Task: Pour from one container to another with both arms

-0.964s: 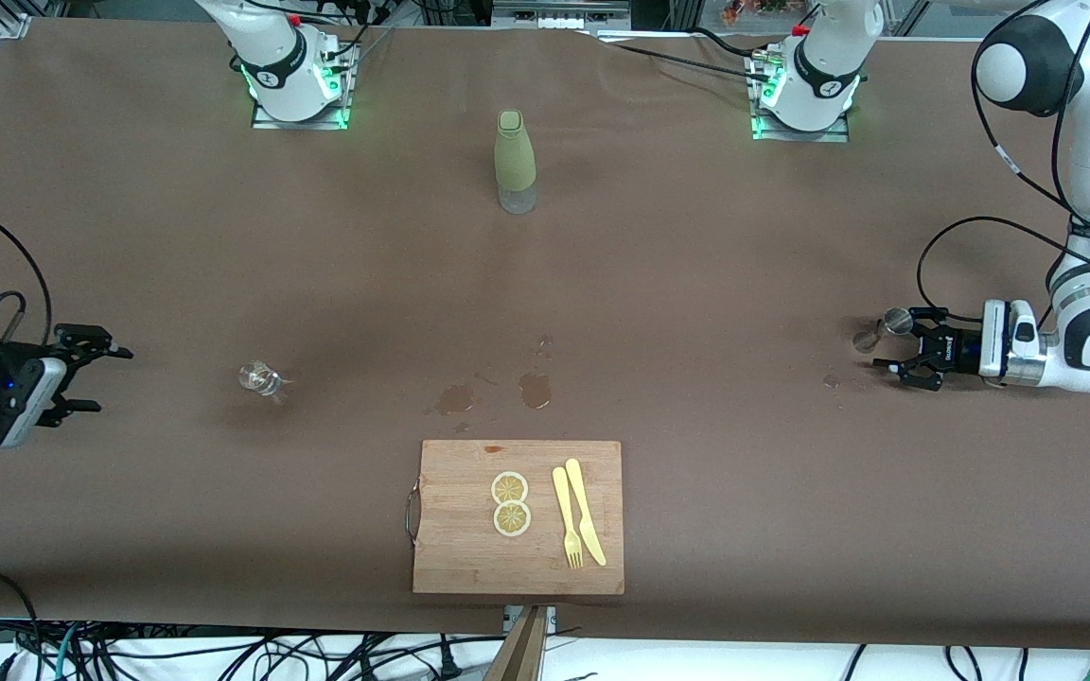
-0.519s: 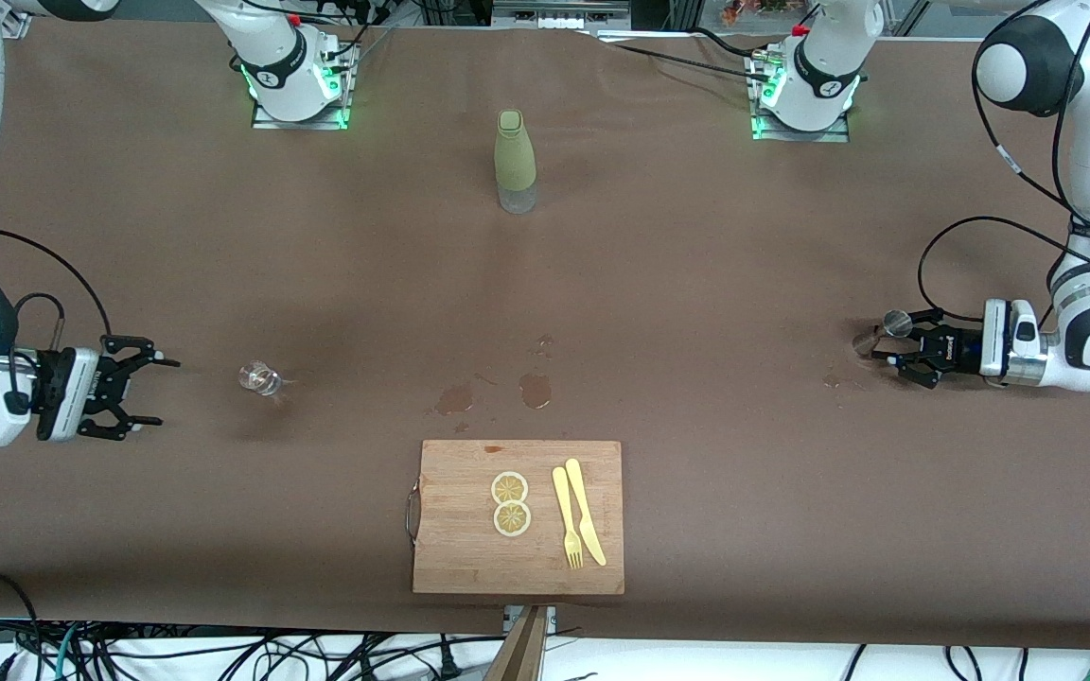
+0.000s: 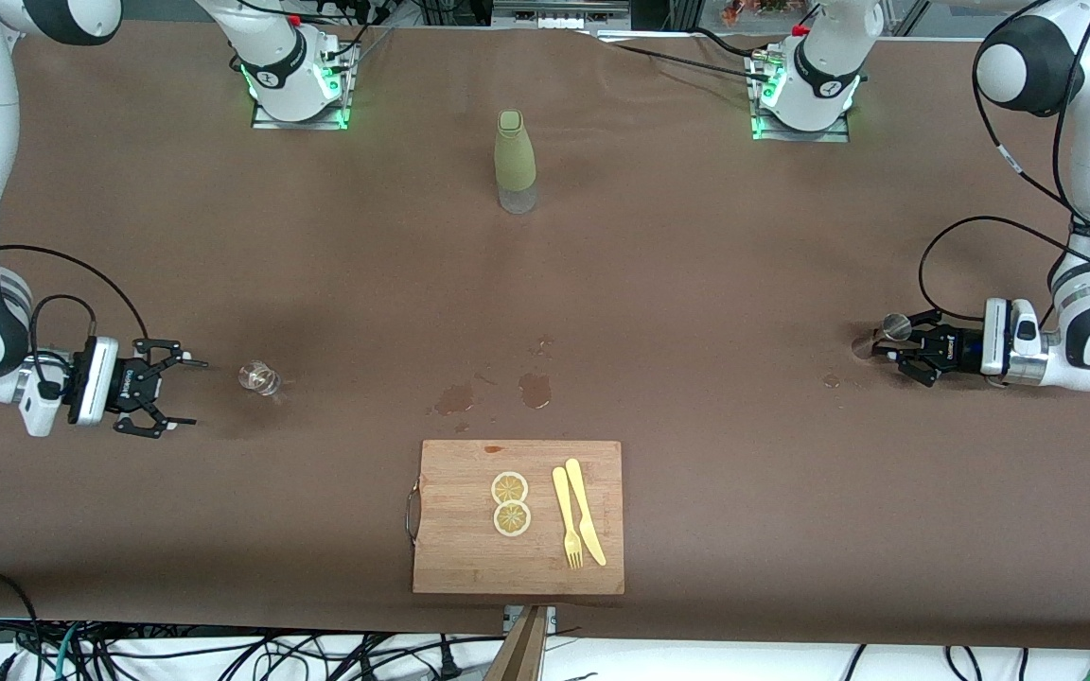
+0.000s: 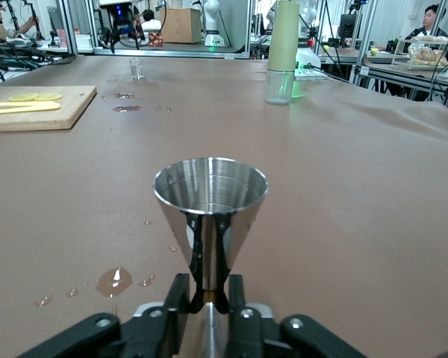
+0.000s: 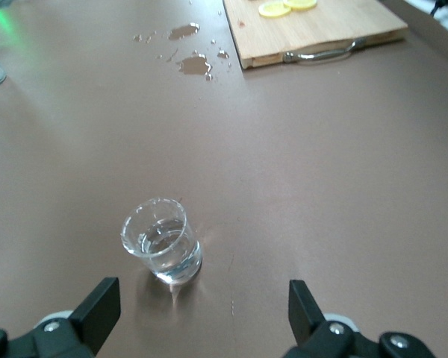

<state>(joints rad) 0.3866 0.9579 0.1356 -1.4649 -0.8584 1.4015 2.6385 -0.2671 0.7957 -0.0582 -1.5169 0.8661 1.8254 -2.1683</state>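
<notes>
From the front, the right gripper [image 3: 181, 393] had slid in just beside the tiny clear drinking glass [image 3: 259, 377] standing toward the right arm's end of the brown table [image 3: 696, 284], fingers spread wide. The left wrist view showed the left gripper [image 4: 207, 298] closing on the waist of the small silver hourglass-shaped metal jigger [image 4: 210, 216], upright (pincer narrowed since a second before). The right wrist view showed the glass ahead of the parted fingers, ungrasped, so pouring probably waited.

Jigger [image 4: 209, 216] base behind pincer fingers [image 4: 235, 302]
</notes>
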